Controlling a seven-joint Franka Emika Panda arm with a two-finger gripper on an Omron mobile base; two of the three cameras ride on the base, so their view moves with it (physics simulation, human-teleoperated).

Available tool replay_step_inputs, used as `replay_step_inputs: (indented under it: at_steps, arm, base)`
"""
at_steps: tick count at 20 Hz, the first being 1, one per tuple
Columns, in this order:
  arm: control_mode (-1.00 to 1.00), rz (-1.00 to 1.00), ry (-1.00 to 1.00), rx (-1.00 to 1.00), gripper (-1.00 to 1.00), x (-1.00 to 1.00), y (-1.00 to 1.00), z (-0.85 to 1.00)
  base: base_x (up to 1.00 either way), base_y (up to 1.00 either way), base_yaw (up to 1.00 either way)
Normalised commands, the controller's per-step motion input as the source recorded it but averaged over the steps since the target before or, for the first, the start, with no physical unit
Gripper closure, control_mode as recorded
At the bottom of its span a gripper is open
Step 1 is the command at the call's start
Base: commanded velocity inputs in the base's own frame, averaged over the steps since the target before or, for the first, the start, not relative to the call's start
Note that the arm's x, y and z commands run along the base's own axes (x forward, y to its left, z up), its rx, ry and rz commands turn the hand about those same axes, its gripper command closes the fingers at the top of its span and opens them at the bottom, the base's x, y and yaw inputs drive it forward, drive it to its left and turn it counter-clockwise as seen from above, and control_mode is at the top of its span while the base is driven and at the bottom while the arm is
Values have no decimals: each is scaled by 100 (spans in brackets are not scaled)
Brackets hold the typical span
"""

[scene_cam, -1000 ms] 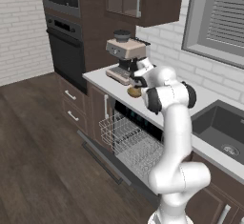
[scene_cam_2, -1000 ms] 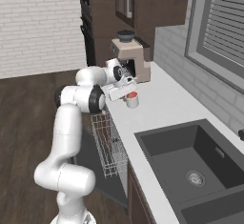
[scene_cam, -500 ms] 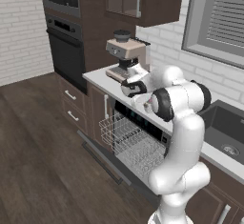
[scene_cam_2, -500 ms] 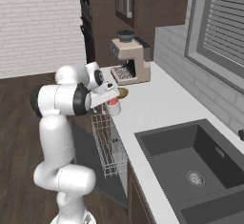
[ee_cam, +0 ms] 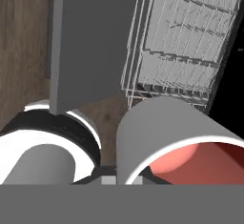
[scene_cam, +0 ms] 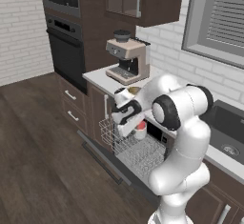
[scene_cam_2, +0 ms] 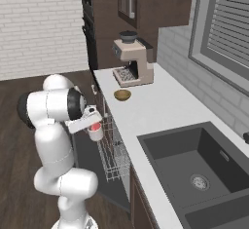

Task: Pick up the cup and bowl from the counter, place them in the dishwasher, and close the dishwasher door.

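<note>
The gripper [scene_cam: 135, 124] is hanging over the pulled-out wire rack [scene_cam: 136, 149] of the dishwasher [scene_cam: 157, 135], its fingers closed on the cup [scene_cam: 140, 129]. In the left base view the cup is sitting upright just below the hand, its long axis running vertical and its red top facing up, clear of the rack wires beneath it. The right base view is showing the same cup [scene_cam_2: 96, 130] held at the end of the arm beside the front edge of the counter [scene_cam_2: 160, 121], above the rack [scene_cam_2: 114, 152].

In the hand view the cup [ee_cam: 167, 142] is filling the lower right, its white wall rising toward the camera and its red interior facing the lens; the fingertips themselves are showing at the bottom centre. Past the cup, the rack [ee_cam: 181, 46] is lying to the upper right and the dishwasher door [ee_cam: 88, 42] is lying flat and open as a grey panel over the wood floor [ee_cam: 24, 42].

The bowl [scene_cam_2: 122, 94] is resting on the counter, open side up, just in front of the coffee machine [scene_cam_2: 132, 62] and well apart from the sink [scene_cam_2: 199, 169]. In the left base view the bowl [scene_cam: 134, 90] is partly hidden behind the arm.
</note>
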Motion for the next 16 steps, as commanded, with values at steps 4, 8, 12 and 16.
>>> replay_step_inputs:
  at_steps: [4,8,12,16]
  arm:
    - [-100,11,17,-4,100,36,24,-98]
    - [-100,17,4,-9,100,66,1,-51]
    - [-100,15,0,-14,100,62,0,-32]
    - [-100,15,1,-12,100,57,0,-70]
  base:
    - [0,0,0]
    - [0,0,0]
    - [0,0,0]
    - [0,0,0]
